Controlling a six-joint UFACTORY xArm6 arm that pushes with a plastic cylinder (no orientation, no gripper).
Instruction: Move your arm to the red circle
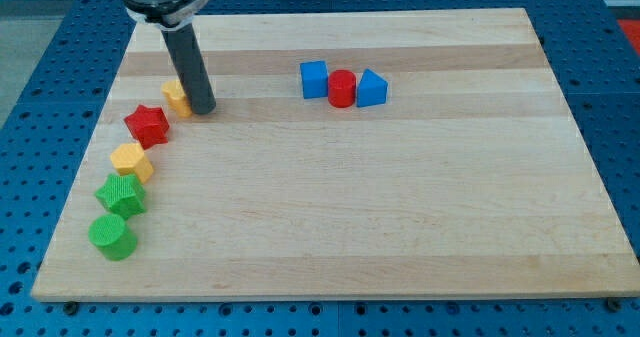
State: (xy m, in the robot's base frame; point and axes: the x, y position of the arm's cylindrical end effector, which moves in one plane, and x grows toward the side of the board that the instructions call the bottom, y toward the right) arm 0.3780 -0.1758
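The red circle [342, 88] stands near the view's top centre, touching a blue cube [314, 79] on its left and a blue triangle [371, 88] on its right. My tip [203, 109] rests on the board at the upper left, far to the left of the red circle. It sits right beside a small yellow block [177, 97], which the rod partly hides.
A curved row of blocks runs down the view's left: a red star [147, 124], a yellow hexagon [131, 162], a green star [121, 194] and a green circle [112, 236]. The wooden board [400, 217] lies on a blue perforated table.
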